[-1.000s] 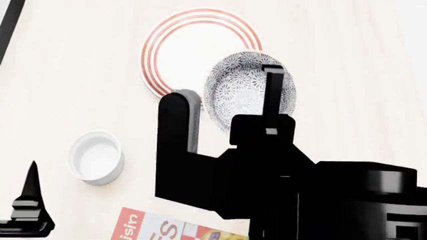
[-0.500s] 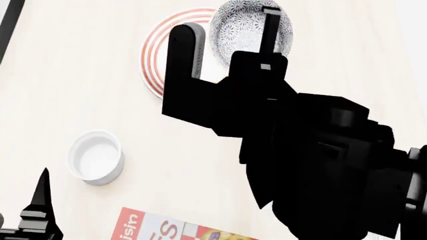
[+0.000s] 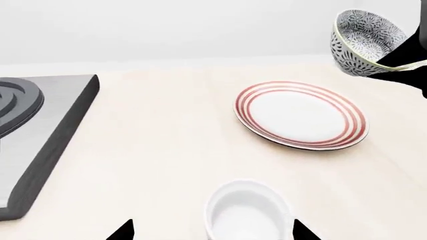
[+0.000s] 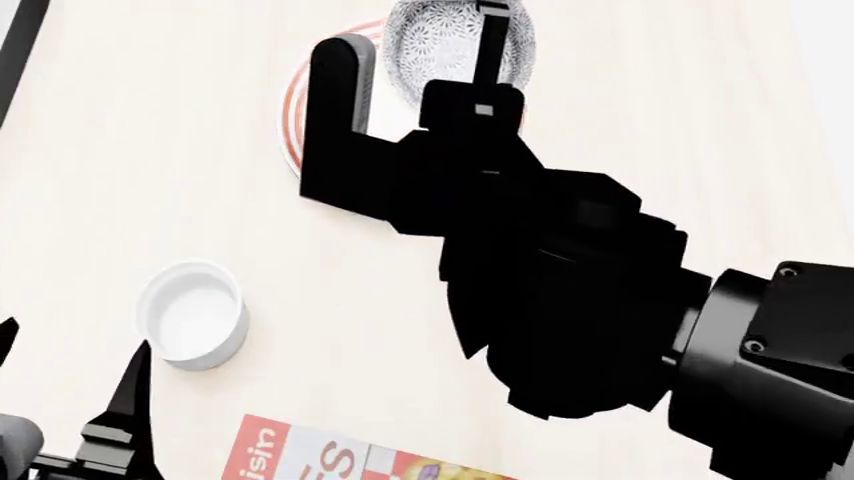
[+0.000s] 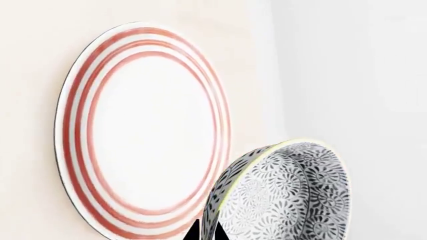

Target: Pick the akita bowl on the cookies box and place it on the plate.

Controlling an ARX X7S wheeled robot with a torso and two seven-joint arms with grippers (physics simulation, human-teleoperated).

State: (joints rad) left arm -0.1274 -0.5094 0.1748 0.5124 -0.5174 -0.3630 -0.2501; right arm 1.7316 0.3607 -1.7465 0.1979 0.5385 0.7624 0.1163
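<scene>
The akita bowl [image 4: 458, 42] is pinched at its rim by the right gripper [image 4: 487, 45], one thin finger [image 4: 489, 40] being seen inside the bowl. In the left wrist view the bowl [image 3: 365, 42] is carried tilted and clear of the worktop [image 3: 167, 130], raised over the far rim of the plate [image 3: 300, 114]; in the right wrist view its patterned inside [image 5: 280, 195] is seen just beside the plate [image 5: 143, 127], without contact. In the head view the plate [image 4: 296, 110] is largely hidden behind the right arm, only an arc of its red rings being shown near the far edge of the worktop [image 4: 160, 150].

The left gripper [image 4: 114, 425] is held low over the near left corner of the worktop, with its two dark fingertips [image 3: 123, 231] spread wide apart and nothing gripped between them. A small white cup [image 4: 194, 314] is stood between them, as the left wrist view shows. The cookies box [image 4: 327, 455] is lain at the near edge, only partly in view. A grey stove top [image 3: 37, 130] is set at the left edge.
</scene>
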